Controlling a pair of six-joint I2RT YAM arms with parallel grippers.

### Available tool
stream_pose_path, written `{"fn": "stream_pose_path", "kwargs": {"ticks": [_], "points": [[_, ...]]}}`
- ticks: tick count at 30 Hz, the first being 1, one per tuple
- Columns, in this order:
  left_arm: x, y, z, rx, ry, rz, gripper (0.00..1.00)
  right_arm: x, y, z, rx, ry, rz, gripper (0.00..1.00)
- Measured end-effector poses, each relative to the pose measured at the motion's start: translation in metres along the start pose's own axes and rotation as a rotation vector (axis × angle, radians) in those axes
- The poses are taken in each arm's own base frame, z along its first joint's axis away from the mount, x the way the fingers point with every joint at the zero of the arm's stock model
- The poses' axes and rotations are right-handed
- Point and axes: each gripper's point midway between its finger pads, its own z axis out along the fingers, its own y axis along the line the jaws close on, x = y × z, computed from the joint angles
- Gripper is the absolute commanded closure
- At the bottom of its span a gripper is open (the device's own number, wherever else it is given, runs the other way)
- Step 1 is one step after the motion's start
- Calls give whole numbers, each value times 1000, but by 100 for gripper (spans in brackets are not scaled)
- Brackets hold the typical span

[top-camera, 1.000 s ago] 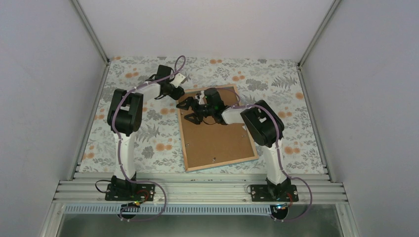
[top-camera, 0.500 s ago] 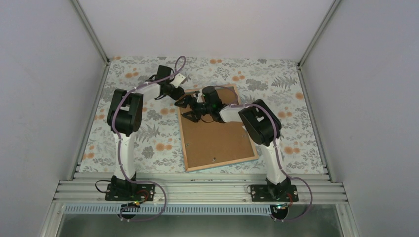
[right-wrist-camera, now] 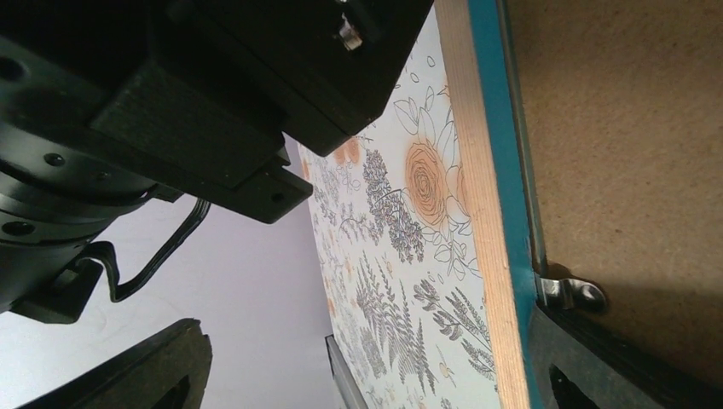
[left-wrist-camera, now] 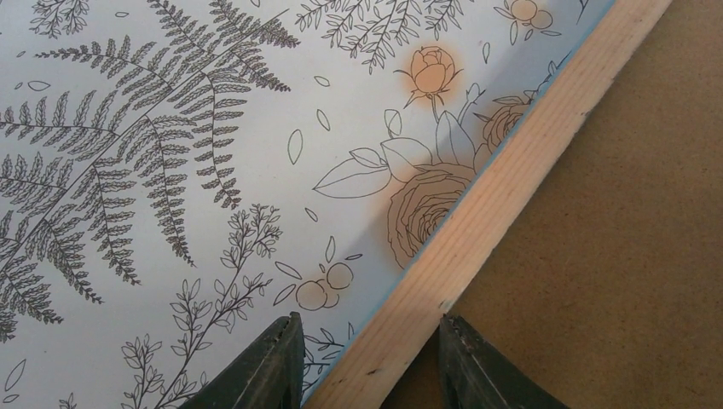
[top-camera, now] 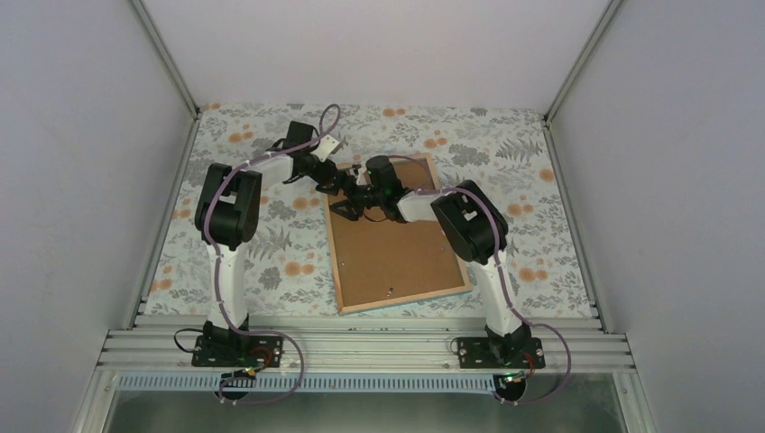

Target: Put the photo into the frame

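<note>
Left gripper (left-wrist-camera: 368, 328) straddles the pale wooden rail of the frame (left-wrist-camera: 503, 170) (clamped or not, I cannot tell); right gripper (right-wrist-camera: 371, 349) stands wide at the same rail.

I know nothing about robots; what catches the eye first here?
A big picture frame lies face down on the flowery tablecloth, its brown backing board showing. Both arms crowd its far left corner: the left gripper straddles the pale wooden rail, the right gripper gapes open beside it.
</note>
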Motion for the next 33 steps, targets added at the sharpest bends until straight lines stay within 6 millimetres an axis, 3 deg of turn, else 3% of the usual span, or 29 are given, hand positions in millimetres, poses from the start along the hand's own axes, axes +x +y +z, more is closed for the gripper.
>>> {"fn": "stream_pose_path", "kwargs": {"ticks": [8,12,17,19,23,25,30,33], "points": [[3,8,-11,39,39,-43,42,16,6,-6,-34,69,-150,11],[-7,20,-30,35,22,-45,27,31,36,-29,-81,130,-325,10],[-50,22,-94,-4,-102,38,11,37,89,-93,-153,154,-638,11],[-65,12,-126,-6,-163,93,9,34,95,-118,-147,148,-754,12],[-67,-27,-175,36,-233,212,5,20,73,-155,-60,160,-918,15],[-53,-54,-185,80,-226,268,4,15,44,-173,11,189,-947,20],[10,-148,-182,243,-132,445,5,21,-22,-205,118,324,-923,33],[55,-208,-171,355,-49,568,7,37,-50,-213,136,420,-882,46]]}}
